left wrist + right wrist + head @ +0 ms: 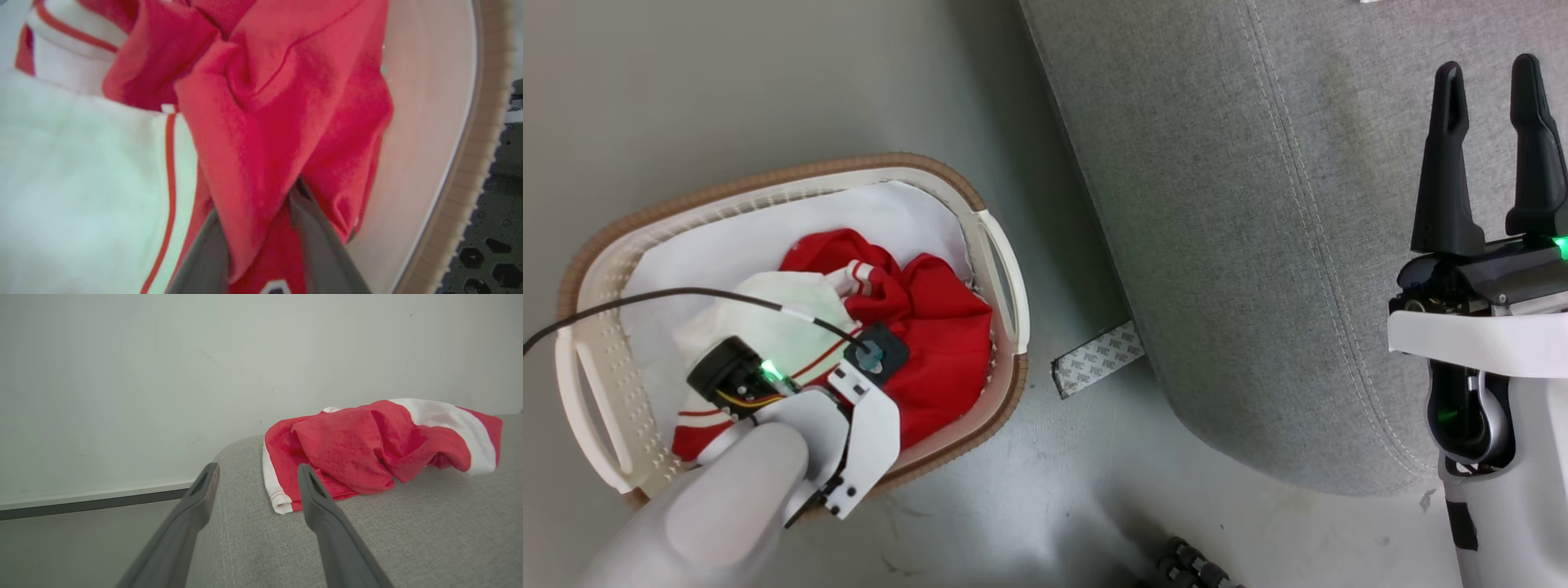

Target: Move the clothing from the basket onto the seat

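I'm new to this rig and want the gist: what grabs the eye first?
Red and white clothing sits heaped in the basket, with the left gripper straddling a red fold. Another red garment lies on the grey seat, ahead of the open right gripper.

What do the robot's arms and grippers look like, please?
The left gripper and right gripper each have two long, dark, tapering fingers. The left forearm is smooth pale grey with a white bracket, a black cable and a green light; the right wrist also shows green.
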### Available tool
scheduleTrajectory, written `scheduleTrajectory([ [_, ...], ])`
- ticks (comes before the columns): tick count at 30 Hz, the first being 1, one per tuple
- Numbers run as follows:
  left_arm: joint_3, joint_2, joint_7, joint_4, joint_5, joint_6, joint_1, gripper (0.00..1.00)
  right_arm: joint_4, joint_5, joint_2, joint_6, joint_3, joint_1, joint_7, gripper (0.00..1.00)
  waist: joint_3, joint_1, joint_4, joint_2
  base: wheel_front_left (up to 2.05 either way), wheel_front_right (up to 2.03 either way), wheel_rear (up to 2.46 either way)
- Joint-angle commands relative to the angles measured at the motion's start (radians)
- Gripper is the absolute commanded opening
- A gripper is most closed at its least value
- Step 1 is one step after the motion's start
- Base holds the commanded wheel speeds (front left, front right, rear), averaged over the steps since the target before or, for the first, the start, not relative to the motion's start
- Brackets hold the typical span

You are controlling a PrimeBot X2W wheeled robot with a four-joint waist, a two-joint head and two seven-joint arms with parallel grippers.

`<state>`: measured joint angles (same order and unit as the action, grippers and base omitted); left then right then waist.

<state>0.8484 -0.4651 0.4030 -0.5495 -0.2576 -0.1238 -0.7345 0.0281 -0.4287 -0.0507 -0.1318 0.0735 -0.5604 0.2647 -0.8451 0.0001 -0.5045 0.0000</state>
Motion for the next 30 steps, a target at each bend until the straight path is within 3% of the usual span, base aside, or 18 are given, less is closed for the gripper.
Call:
scheduleTrajectory([
  [1, -0.006, 0.001, -0.014, -0.004, -0.009, 0.004, -0.004, 0.0, 0.003, 0.0, 0.0, 0.002, -0.005, -0.012, -0.001, 1.0, 0.006, -0.0001, 0.004, 0.0, 0.0, 0.0, 0.0],
  [10, -0.056, 0.117, -0.14, -0.017, -0.116, 0.047, 0.069, 0.0, 0.037, 0.078, 0.0, 0.002, -0.036, 0.046, -0.001, 1.0, 0.154, -0.0001, 0.094, 0.0, 0.0, 0.0, 0.0],
  [19, -0.091, 0.225, -0.297, -0.005, -0.231, 0.029, 0.164, 0.0, 0.081, 0.217, -0.001, 0.002, -0.087, 0.176, -0.001, 1.0, 0.426, -0.0001, 0.251, 0.0, 0.0, 0.0, 0.0],
  [25, -0.119, 0.262, -0.366, 0.025, -0.307, 0.019, 0.224, 0.0, 0.123, 0.277, -0.001, 0.002, -0.099, 0.298, -0.001, 1.0, 0.61, -0.0001, 0.334, 0.0, 0.0, 0.0, 0.0],
  [30, -0.157, 0.254, -0.402, 0.092, -0.347, 0.035, 0.253, 0.0, 0.15, 0.3, -0.001, 0.002, -0.096, 0.385, -0.001, 1.0, 0.719, -0.0001, 0.379, 0.0, 0.0, 0.0, 0.0],
])
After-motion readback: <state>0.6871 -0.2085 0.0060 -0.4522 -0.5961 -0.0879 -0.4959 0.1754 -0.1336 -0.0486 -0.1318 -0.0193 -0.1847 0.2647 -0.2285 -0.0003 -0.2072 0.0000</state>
